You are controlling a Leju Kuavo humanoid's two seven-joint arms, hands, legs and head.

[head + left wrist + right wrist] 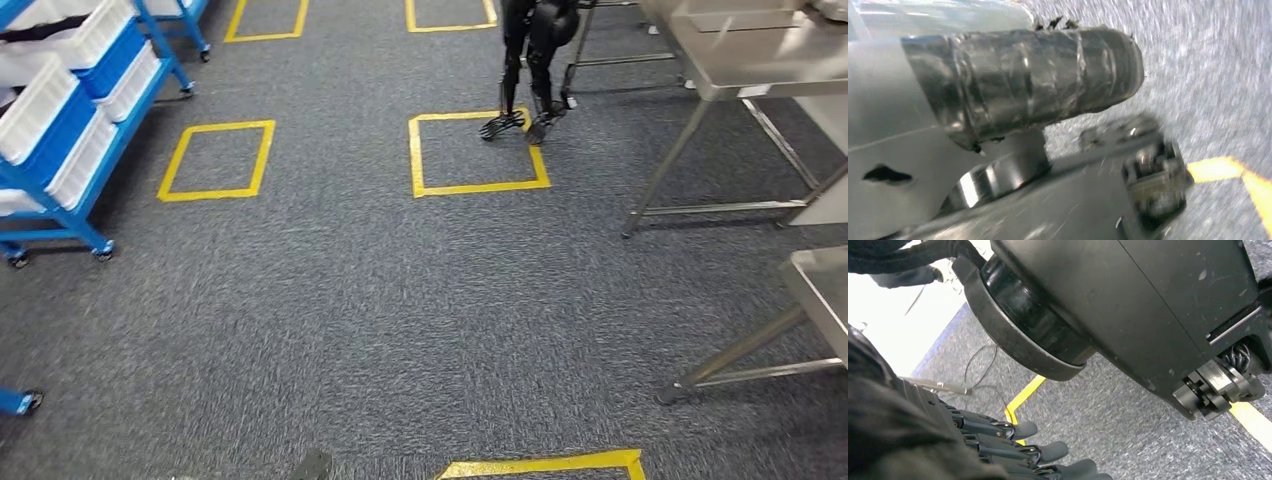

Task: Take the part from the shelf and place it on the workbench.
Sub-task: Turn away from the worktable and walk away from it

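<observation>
- Right hand point(998, 440): dark fingers point(1015, 430) straight, side by side, slightly apart, holding nothing; hangs over grey carpet point(380, 320).
- Left hand point(1023, 80): grey piece with a black tape-wrapped end lies by the hand's own dark housing and shiny joint; too blurred to tell grip, or whether this is the part.
- Yellow tape strip point(540, 464): on the carpet, nearest edge.
- Steel workbench point(825, 285): right side; a second point(740, 60) farther back.
- Blue shelf point(70, 120): left, on castors, holding white bins point(40, 105).
- Black robot point(535, 50): far, feet on a yellow tape square point(480, 187).

Grey carpet point(330, 300) marked with yellow tape squares point(476, 153), blue wheeled racks point(70, 150) left, steel tables point(740, 70) right.
</observation>
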